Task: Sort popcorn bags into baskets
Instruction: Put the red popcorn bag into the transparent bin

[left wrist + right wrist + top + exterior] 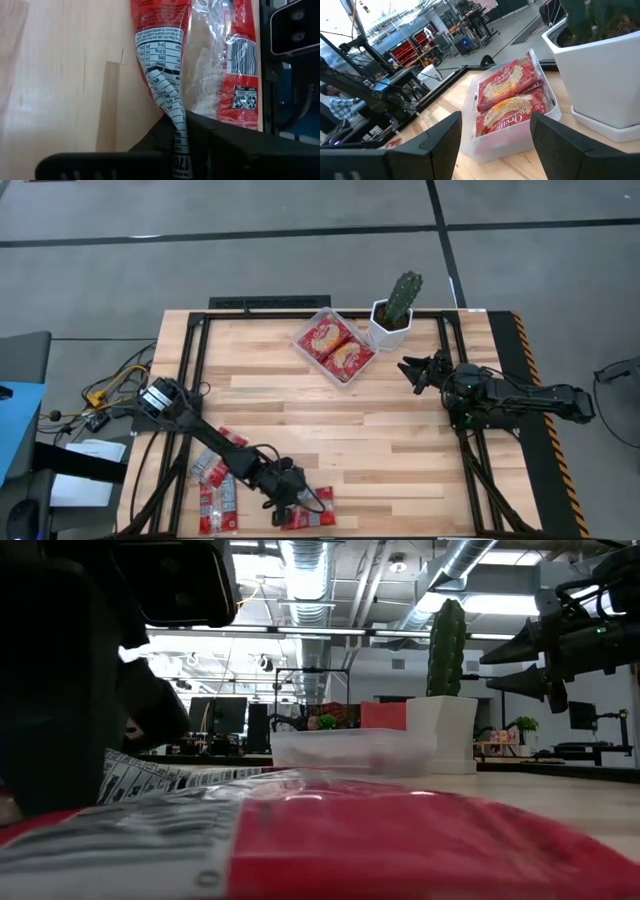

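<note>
From above, the left gripper point(290, 492) sits low at the near edge of the pale wooden slatted table point(300, 430), over one of three small flat red popcorn bags with silvery ends point(215, 490). Only the left wrist view shows its grip: the dark fingers point(210, 145) are pinched together on the twisted white nutrition-label end of one red packet point(162, 75). The high view shows the right gripper point(418, 372) hovering near the white faceted pot holding a green cactus point(392, 320); the right wrist view shows its two fingers point(435, 145) spread apart with nothing between them. That view also reads the two packets point(507, 100) lying side by side inside the clear shallow plastic tub point(495, 142), which stands just beside the pot. The low view shows a blurred red packet point(400, 850) filling the foreground, the tub point(350, 752) far behind.
</note>
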